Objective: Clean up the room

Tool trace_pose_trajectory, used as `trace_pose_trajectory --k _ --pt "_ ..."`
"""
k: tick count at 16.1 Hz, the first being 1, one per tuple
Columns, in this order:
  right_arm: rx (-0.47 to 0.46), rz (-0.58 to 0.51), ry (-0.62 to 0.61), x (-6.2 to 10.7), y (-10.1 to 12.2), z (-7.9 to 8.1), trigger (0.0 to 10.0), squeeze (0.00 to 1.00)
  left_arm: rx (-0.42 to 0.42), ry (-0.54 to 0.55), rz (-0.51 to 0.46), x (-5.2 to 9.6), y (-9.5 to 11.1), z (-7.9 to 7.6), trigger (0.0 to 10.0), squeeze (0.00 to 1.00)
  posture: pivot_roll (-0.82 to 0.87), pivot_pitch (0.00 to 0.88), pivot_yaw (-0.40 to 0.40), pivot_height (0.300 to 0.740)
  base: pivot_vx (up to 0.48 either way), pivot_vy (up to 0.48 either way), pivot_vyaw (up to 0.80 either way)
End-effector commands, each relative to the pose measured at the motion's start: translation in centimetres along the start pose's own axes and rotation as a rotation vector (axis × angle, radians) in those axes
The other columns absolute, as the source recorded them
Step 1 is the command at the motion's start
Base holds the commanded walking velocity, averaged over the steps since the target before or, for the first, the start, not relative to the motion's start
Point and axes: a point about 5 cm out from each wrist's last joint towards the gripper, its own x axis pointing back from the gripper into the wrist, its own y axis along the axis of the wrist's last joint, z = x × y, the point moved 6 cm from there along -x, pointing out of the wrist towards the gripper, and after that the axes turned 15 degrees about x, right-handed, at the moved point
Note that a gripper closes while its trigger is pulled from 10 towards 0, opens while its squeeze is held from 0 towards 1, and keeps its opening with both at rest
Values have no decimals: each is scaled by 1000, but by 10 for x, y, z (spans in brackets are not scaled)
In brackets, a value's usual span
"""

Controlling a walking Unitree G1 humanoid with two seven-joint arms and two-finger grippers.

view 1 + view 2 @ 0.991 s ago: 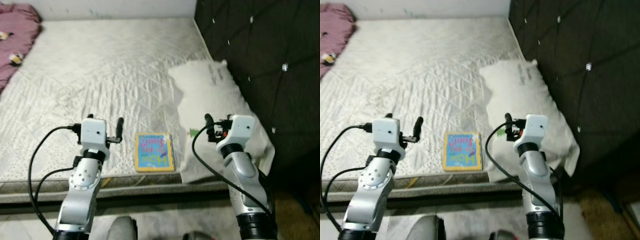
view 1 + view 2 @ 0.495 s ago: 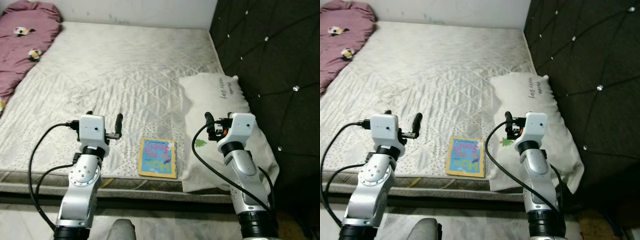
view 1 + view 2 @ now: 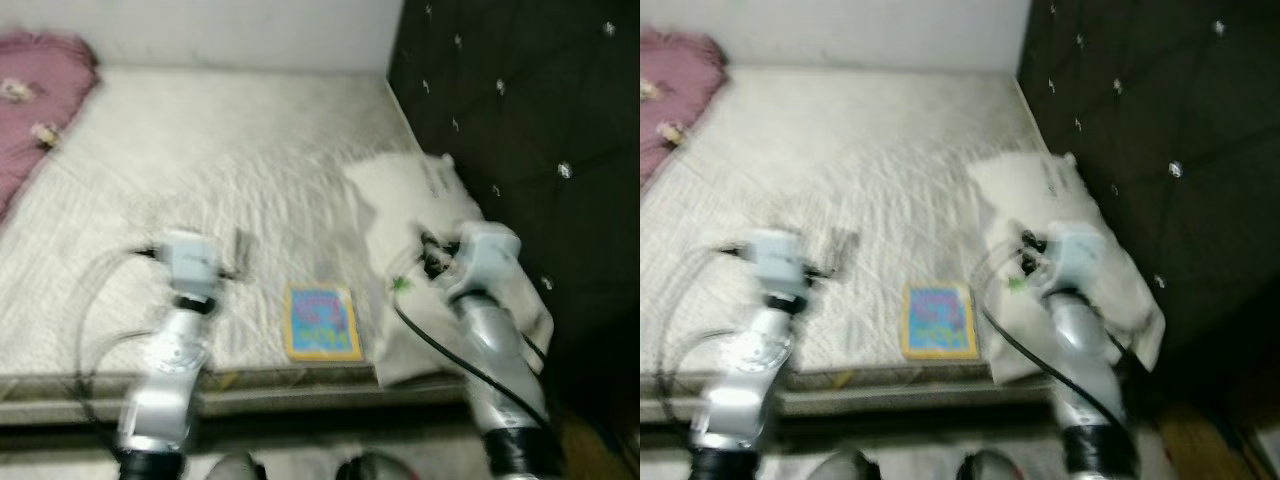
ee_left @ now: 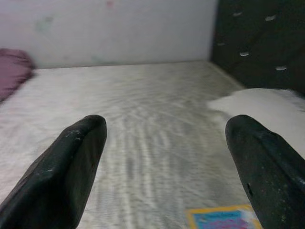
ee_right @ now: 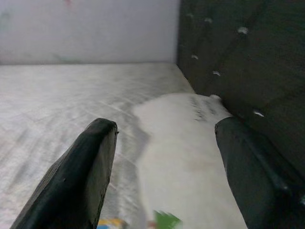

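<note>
Nearest, at the foot edge of the bed: one picture book point(image 3: 322, 322), yellow border, blue cover, lying flat on the mattress point(image 3: 230, 150). Long axis runs from the near edge toward the far wall; cover lettering is too blurred to read, so which end is its top cannot be told. It sits between the two arms, just beside the pillow, touching neither hand.

Left hand point(image 4: 167, 157): held above the mattress near its edge, to the left of the book, fingers point(image 4: 66, 162) spread wide with nothing between them. Its wrist view catches a corner of the book low between the fingers (a scrap of yellow and blue).

Right hand point(image 5: 162, 167): held over the near end of the pillow point(image 3: 420, 200), fingers point(image 5: 81, 167) likewise spread, nothing held. Its wrist view adds a small green mark on the pillow and faint dark writing further up it.

Next out: white pillow, long axis also running toward the far wall, lying along the right side against the dark tufted headboard point(image 3: 520, 130). Head views are motion-blurred.

Beyond: quilted pale mattress, bare across its middle.

Farthest: a maroon blanket point(image 3: 35, 90) bunched at the far left corner, small light patches on it (indistinct); plain pale wall point(image 3: 220, 30) behind.
</note>
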Motion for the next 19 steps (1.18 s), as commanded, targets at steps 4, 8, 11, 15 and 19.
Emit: trace_pose_trajectory --k 4,8,11,15,19 --pt "-8 -32 18 -2 11 7 10000 0 -6 12 -7 0 5 8 10000 0 7 0 -30 740 0 480 0" --pt "-8 -28 22 -1 10 8 10000 0 9 14 -2 0 4 8 10000 0 7 0 -29 740 0 480 -453" --pt "-9 -25 26 1 9 9 10000 0 13 15 1 1 4 9 10000 0 6 0 -30 740 0 480 -588" --pt "-5 -23 30 1 8 9 10000 0 14 14 2 1 4 8 10000 0 6 0 -32 740 0 480 0" --pt "20 -43 57 0 12 14 10000 0 17 19 5 1 3 9 10000 0 7 0 -32 740 0 480 0"
